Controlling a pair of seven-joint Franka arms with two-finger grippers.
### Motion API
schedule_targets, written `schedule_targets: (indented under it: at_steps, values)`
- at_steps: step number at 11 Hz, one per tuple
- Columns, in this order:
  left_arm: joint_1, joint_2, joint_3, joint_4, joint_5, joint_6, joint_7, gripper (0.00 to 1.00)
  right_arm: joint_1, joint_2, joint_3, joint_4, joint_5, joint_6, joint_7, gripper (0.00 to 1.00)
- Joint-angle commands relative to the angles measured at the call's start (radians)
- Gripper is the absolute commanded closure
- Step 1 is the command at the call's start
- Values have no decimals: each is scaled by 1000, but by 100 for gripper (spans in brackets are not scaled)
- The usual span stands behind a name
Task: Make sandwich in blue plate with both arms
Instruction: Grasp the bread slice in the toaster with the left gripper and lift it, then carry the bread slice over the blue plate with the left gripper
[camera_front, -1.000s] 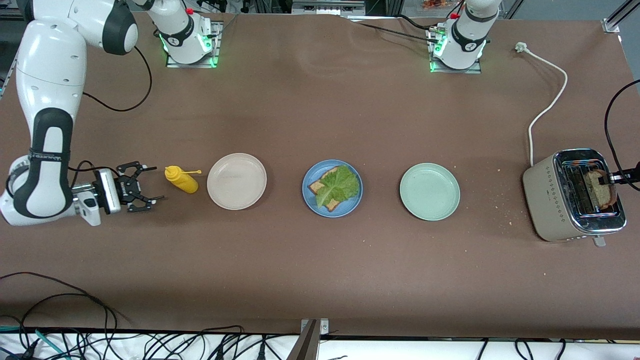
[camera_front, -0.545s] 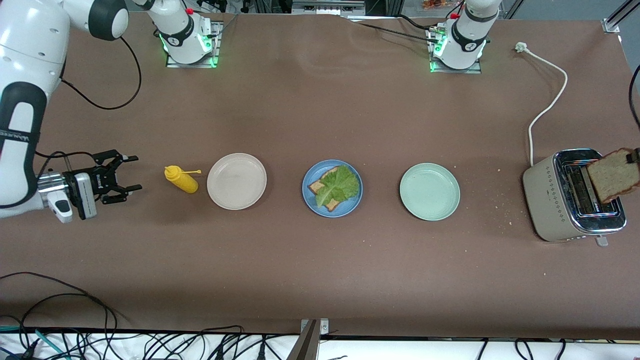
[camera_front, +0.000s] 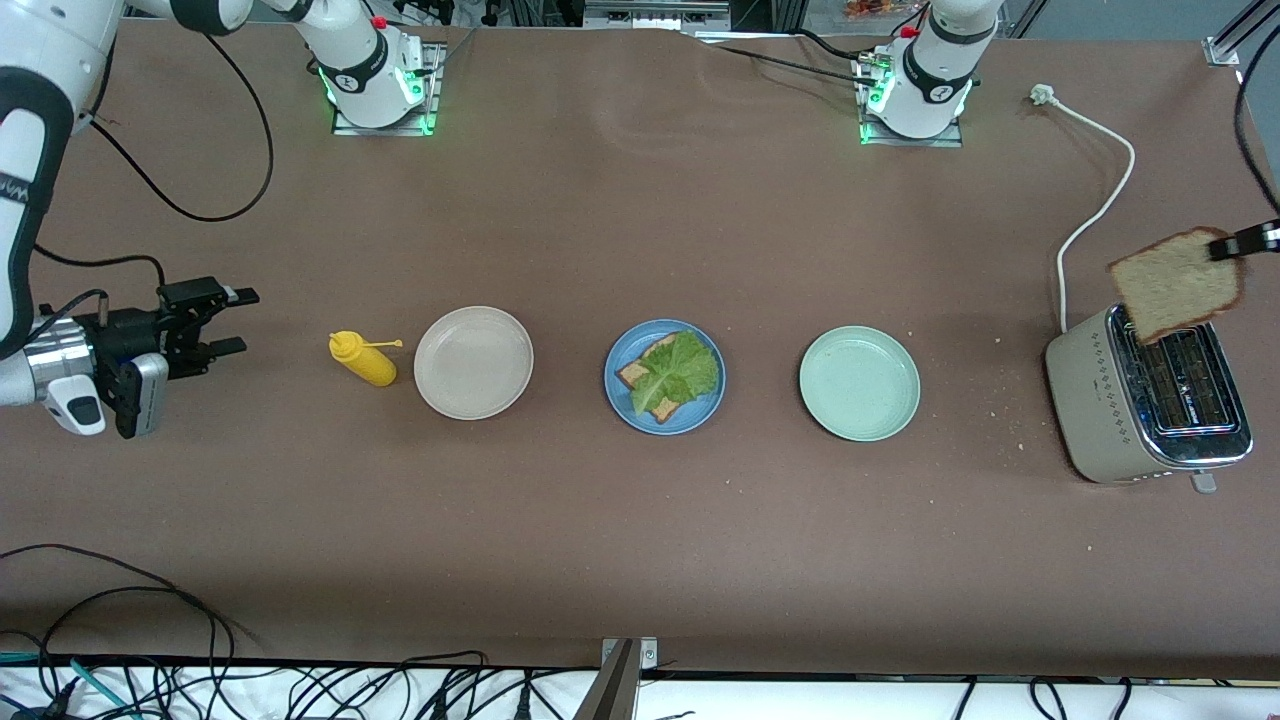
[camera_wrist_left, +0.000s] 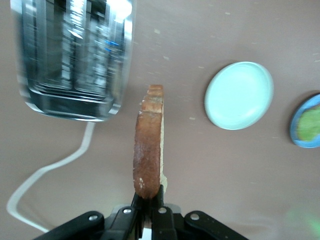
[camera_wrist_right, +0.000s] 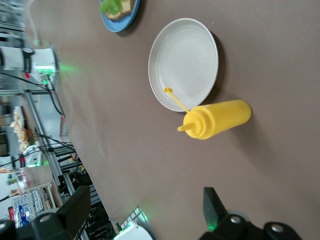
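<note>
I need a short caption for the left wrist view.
Left gripper holds a toast slice above the table, beside the toaster.

Brown table (camera_front: 640, 520) carries, in a row from right arm's end: yellow bottle (camera_front: 364, 359), beige plate (camera_front: 473, 362), blue plate (camera_front: 664, 377), green plate (camera_front: 859, 383), toaster (camera_front: 1150, 395) with white cord (camera_front: 1092, 210).

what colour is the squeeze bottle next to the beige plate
Yellow; the squeeze bottle shows best in the right wrist view.
</note>
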Motion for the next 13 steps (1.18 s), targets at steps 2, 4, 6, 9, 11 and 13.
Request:
schedule_targets:
  at_steps: [2, 4, 6, 9, 11, 13]
  values:
    - [-1, -14, -212, -109, -185, 69, -405, 100, 64, -224, 142, -69, -394, 139, 393, 0]
    - [-1, -11, -345, -202, -250, 214, -555, 100, 15, -349, 284, -195, -539, 237, 591, 0]
    - [-9, 0, -448, -284, -375, 395, -633, 100, -66, -481, 419, -356, -601, 378, 784, 0]
    - [-134, 70, -464, -312, -476, 587, -706, 100, -149, -652, 575, -519, -708, 550, 960, 0]
    - [-260, 116, -463, -359, -488, 803, -771, 100, -168, -729, 573, -594, -698, 578, 964, 0]
    - [-366, 170, -461, -408, -488, 1015, -801, 100, -169, -702, 549, -581, -693, 570, 958, 0]
